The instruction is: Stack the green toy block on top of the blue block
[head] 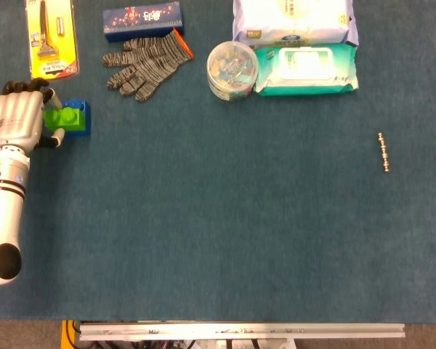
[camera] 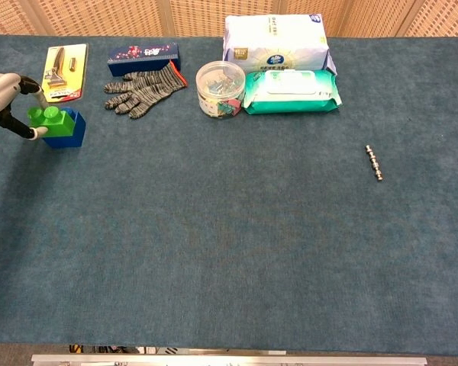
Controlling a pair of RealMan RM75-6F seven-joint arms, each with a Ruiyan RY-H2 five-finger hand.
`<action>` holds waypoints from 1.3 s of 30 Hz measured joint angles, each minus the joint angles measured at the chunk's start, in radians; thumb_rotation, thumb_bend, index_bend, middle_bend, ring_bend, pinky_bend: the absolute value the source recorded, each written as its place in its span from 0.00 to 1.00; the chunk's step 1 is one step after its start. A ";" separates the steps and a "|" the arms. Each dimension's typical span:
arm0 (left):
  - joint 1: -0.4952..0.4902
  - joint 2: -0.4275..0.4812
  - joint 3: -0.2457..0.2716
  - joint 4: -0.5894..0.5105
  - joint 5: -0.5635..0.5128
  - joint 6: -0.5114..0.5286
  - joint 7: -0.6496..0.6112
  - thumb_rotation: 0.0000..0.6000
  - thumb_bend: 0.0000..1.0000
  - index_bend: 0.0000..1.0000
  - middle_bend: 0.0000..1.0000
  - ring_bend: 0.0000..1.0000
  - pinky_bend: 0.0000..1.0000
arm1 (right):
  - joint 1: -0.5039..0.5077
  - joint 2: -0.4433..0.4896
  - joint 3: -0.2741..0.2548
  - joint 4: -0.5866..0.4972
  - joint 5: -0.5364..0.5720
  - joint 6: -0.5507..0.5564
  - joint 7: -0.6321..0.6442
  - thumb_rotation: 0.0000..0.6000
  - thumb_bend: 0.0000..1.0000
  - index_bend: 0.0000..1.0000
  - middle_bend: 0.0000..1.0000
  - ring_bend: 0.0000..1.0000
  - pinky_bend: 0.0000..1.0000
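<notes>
The green toy block (head: 64, 116) sits on the left part of the blue block (head: 81, 121) at the table's far left. My left hand (head: 16, 120) grips the green block from its left side, with fingers behind it and the thumb (head: 54, 138) in front. The chest view shows the green block (camera: 46, 116) on top of the blue block (camera: 67, 130), held between the fingers of my left hand (camera: 3, 97). My right hand shows in neither view.
A yellow blister pack with a tool (head: 51, 36) lies just behind the hand. A grey glove (head: 145, 62), a dark blue box (head: 142, 19), a clear tub (head: 232, 70), wipes packs (head: 305, 69) and a small metal rod (head: 384, 151) lie further right.
</notes>
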 measured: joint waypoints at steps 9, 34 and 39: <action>-0.001 -0.012 -0.003 0.020 -0.001 0.005 -0.004 1.00 0.29 0.53 0.22 0.17 0.11 | 0.000 -0.002 0.000 0.004 0.002 -0.004 0.001 1.00 0.21 0.50 0.52 0.43 0.47; 0.039 0.046 -0.003 -0.078 0.072 0.064 -0.062 1.00 0.28 0.14 0.19 0.17 0.11 | 0.000 -0.001 0.005 0.003 0.007 -0.002 -0.004 1.00 0.21 0.50 0.51 0.43 0.47; 0.079 0.077 -0.001 -0.125 0.115 0.128 -0.098 1.00 0.28 0.15 0.19 0.17 0.11 | 0.002 0.000 0.007 0.000 0.014 -0.010 -0.013 1.00 0.21 0.50 0.52 0.43 0.47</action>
